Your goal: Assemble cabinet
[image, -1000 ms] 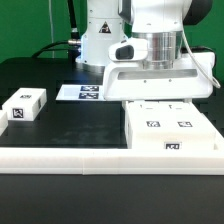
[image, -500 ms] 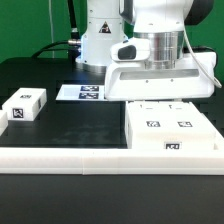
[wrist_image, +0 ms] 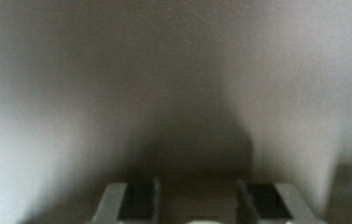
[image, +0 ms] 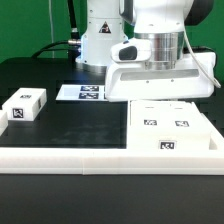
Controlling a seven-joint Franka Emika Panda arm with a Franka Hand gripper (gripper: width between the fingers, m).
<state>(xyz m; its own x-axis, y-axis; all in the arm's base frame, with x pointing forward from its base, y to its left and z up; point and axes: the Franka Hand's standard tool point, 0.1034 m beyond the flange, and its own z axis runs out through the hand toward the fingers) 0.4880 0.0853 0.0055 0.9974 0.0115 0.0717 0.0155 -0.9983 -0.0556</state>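
Observation:
The cabinet [image: 166, 130] is a large white box with square tags, standing on the black table at the exterior view's right. My gripper [image: 160, 99] is down at its far top edge, under the wide white hand. In the wrist view the white cabinet [wrist_image: 173, 70] fills the picture, blurred and very close. The gripper [wrist_image: 199, 202] has its two fingers partly closed, and I take them as clamped on the cabinet's edge. A small white tagged drawer block [image: 24, 105] lies apart at the exterior view's left.
The marker board [image: 84, 93] lies flat at the back, near the robot base. A long white border rail [image: 90, 156] runs along the table's front, touching the cabinet's front side.
The cabinet has shifted slightly toward the exterior view's left. The drawer block has not moved.

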